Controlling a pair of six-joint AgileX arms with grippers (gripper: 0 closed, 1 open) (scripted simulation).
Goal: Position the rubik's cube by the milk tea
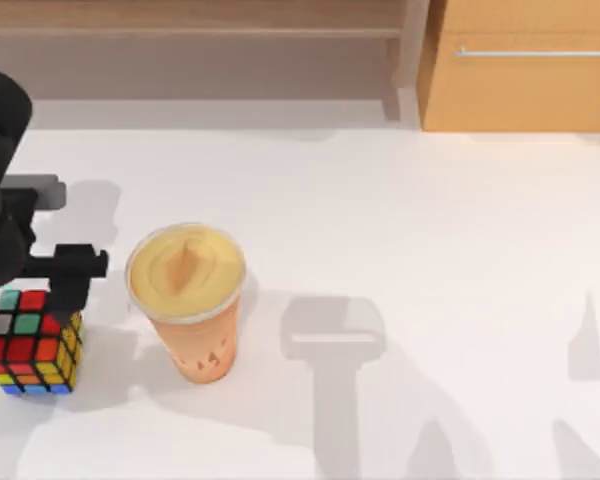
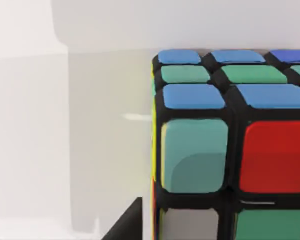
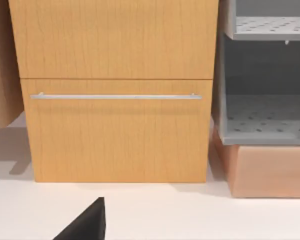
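You are looking down on a smooth white table point(image 1: 420, 230), matte and catching soft grey shadows. At its far edge a wood-grain cabinet point(image 1: 525, 70) is standing with a thin metal bar handle; the right wrist view is showing you the grain and the drawer seam far better, plus grey perforated shelves point(image 3: 265, 120) beside it that the top view is not giving you.

My left arm point(image 1: 5, 190), matte black and blocky, is reaching in at the table's left side. Its left gripper point(image 1: 50, 285) is hovering at the far edge of the rubik's cube point(image 1: 32, 342); you cannot tell from these views how wide its fingers are standing.

The milk tea point(image 1: 188, 300) is standing upright, a tapered orange-tan cup with a round, creamy yellow top inside a clear rim and small dark marks low on its wall. No writing is readable on it.

The cube is sitting on the table near the left edge, just left of the cup with a gap between them. The left wrist view is showing you its glossy, rounded stickers in blue, green and red on black edges.
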